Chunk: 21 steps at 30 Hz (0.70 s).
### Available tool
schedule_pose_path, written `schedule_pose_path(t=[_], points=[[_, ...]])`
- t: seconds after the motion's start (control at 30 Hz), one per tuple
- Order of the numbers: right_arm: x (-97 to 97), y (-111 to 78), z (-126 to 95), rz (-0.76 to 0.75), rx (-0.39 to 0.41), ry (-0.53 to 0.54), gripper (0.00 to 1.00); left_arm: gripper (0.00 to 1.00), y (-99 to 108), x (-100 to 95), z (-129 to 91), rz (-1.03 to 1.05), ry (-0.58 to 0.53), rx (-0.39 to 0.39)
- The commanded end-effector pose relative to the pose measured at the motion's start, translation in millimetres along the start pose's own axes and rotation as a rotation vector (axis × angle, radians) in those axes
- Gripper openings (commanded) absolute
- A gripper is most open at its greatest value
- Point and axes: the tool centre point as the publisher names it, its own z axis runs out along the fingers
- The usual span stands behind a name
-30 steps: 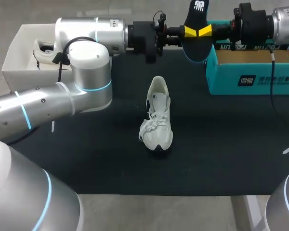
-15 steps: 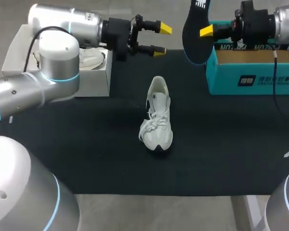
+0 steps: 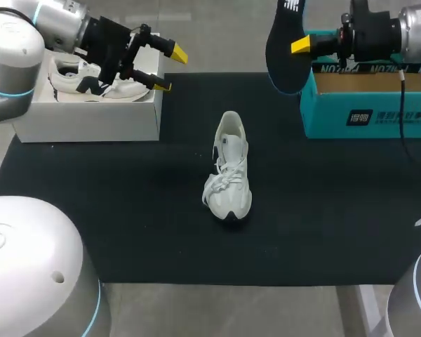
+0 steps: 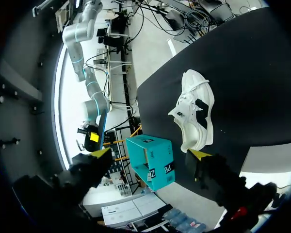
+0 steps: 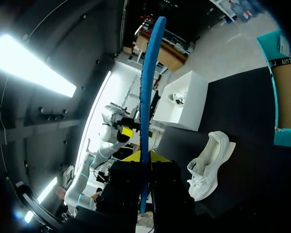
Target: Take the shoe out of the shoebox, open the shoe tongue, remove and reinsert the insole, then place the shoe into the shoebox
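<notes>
While shoe (image 3: 228,172) points nearward, right end effector (image 3: 293,45) grips insole (image 3: 279,64) — left end effector (image 3: 168,69) gapes.

Robotics lab: left arm (image 3: 10,42), right arm (image 3: 417,28) flank matted table (image 3: 126,210).

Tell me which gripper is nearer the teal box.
Right. The right gripper, shut on the insole, hovers beside the teal box; the left gripper is open over the white box, well away.

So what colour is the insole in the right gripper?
Black insole, white mark near one end; head view shows it best.
</notes>
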Motion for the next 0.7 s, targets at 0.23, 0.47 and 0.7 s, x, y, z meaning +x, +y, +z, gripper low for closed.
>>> schedule_pose_path(t=[0.23,0.47,0.7], points=[[-0.9,9.5,4.6,-0.102,-0.04,-0.012,0.0,1.0,-24.9,18.0,-53.9,-0.088,0.123,-0.056],[-6.3,21.8,14.2,-0.328,-0.082,-0.039,0.0,1.0,-24.8,23.6,-55.3,-0.124,0.155,-0.058],[-7.7,23.0,25.8,-0.363,-0.044,-0.163,0.0,1.0,-24.8,23.6,-55.3,-0.124,0.155,-0.058]])
